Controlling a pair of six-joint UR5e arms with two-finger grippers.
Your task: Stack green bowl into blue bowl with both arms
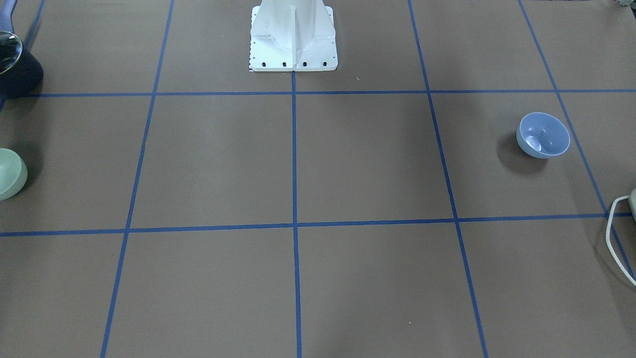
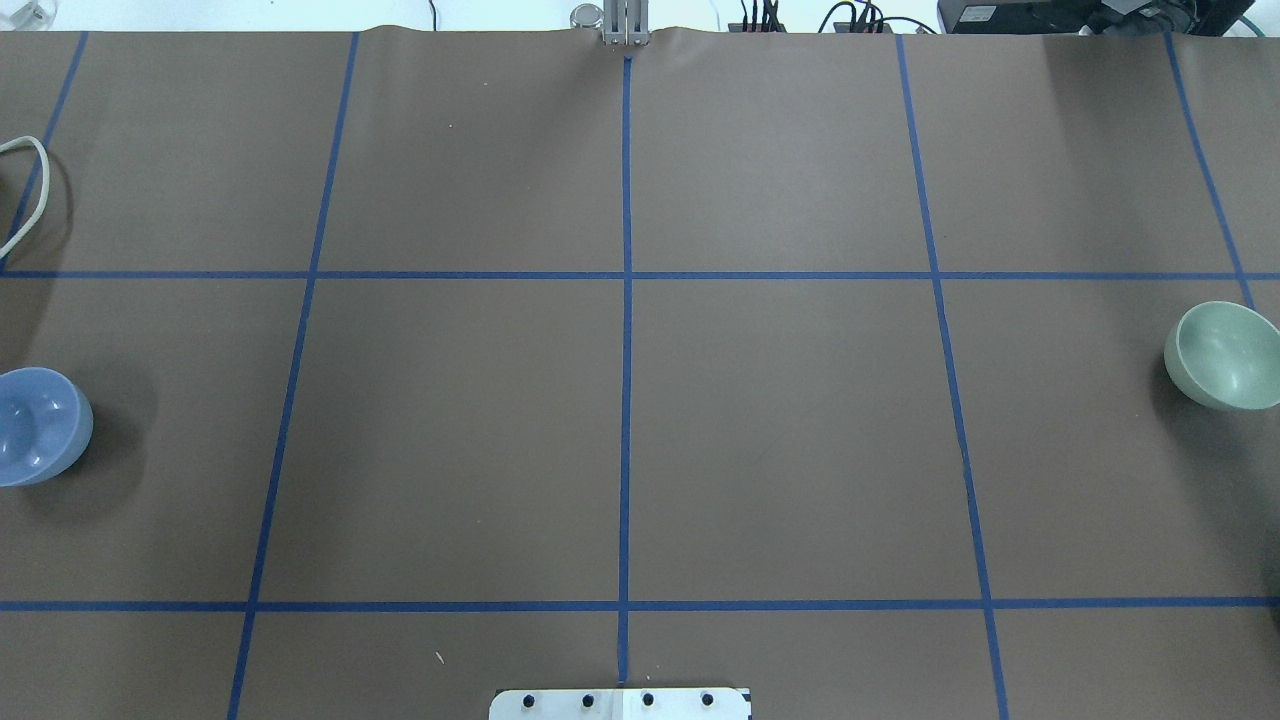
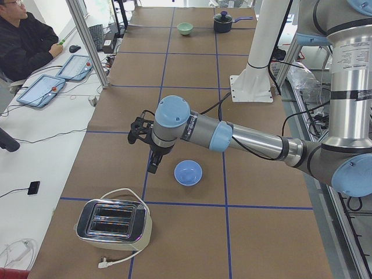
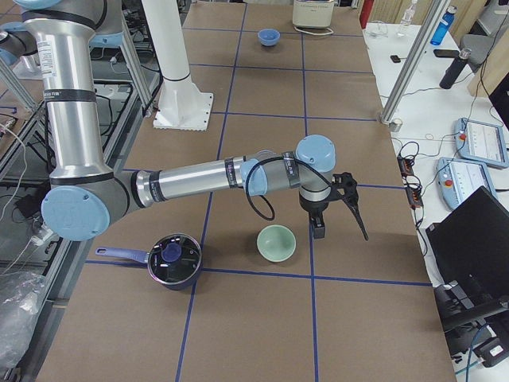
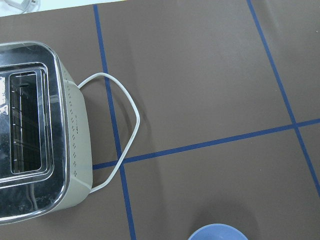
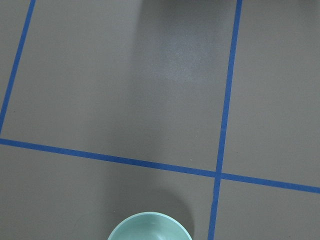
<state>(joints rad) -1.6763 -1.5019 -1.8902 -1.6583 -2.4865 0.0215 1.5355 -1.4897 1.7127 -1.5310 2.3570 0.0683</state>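
The blue bowl (image 1: 542, 135) stands upright on the brown table, at the far left of the overhead view (image 2: 35, 425). The green bowl (image 1: 10, 174) stands upright at the far right there (image 2: 1225, 355). In the exterior left view my left gripper (image 3: 148, 157) hangs above the table just beside the blue bowl (image 3: 188, 172); it is open. In the exterior right view my right gripper (image 4: 340, 227) hangs just beside the green bowl (image 4: 276, 243); it is open. Each wrist view shows a bowl rim (image 5: 217, 232) (image 6: 150, 227), the left one also the toaster and its cord, no fingers.
A toaster (image 3: 113, 224) with a white cord (image 5: 125, 125) stands beyond the blue bowl at the table's end. A dark lidded pot (image 4: 173, 261) sits near the green bowl. The white pedestal (image 1: 293, 35) stands at the robot's side. An operator (image 3: 23, 40) sits at a side desk.
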